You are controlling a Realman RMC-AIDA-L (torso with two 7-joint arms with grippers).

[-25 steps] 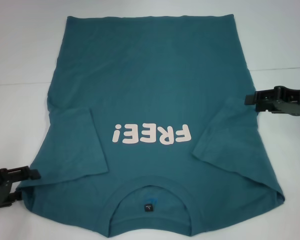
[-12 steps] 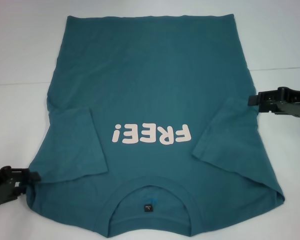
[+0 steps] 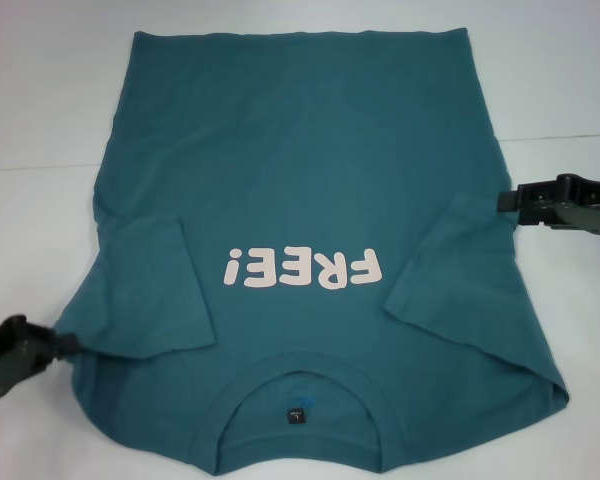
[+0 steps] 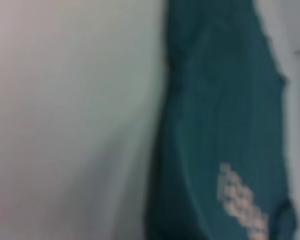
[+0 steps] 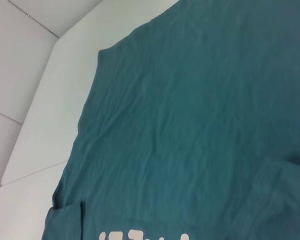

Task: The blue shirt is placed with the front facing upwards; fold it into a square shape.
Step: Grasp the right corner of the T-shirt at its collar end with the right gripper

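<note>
We are reaching our left claw (image 3: 55,345) in at the near left shoulder edge of the blue shirt (image 3: 310,170), and it is closing on the cloth there. The shirt is lying flat, front up, on the white counter (image 3: 40,120), collar (image 3: 300,375) nearest us and hem farthest, both sleeves already turned in over the body, presumably to narrow it for squaring. Farther off, we are holding our right claw (image 3: 505,200) just beside the shirt's right edge near the folded sleeve (image 3: 460,275); its state is unclear, though it seems posed to take that side.
</note>
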